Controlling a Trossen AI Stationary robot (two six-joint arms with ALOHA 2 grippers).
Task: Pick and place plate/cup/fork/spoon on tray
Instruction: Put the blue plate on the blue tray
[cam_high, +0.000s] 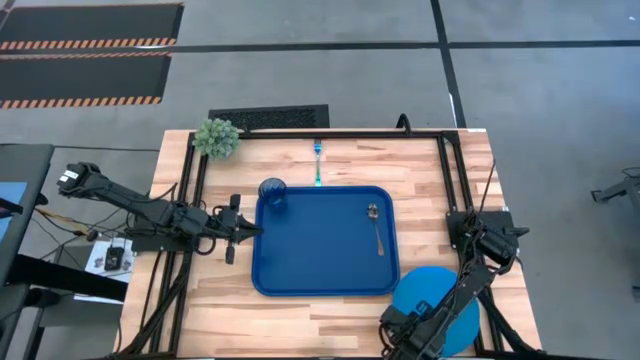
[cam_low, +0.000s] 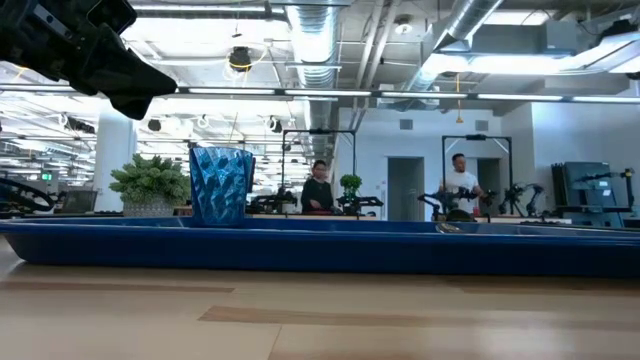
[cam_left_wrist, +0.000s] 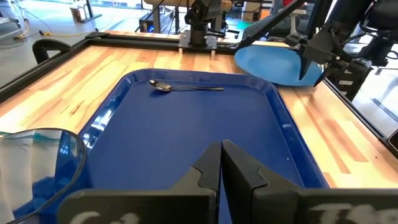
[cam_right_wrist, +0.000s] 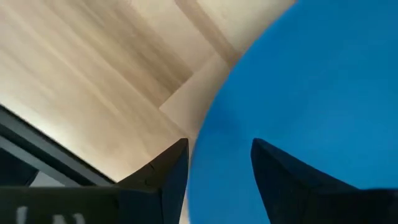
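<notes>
The right hand (cam_right_wrist: 214, 171) is part open around the plate's rim, off the tray's (cam_high: 325, 290) near right corner. The left hand (cam_left_wrist: 221, 163) is closed and empty, beside the cup (cam_high: 272, 192) on the tray. The spoon (cam_high: 375, 226) lies on the tray; the fork (cam_high: 318, 162) lies on the desk (cam_high: 420, 170).

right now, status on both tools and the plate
Left tool shut, empty, at tray's left edge near cup. Right tool part open around plate rim, off tray. Spoon on tray, fork still outside.

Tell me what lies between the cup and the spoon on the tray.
Only bare tray floor separates the cup and the spoon, as the high view shows.
</notes>
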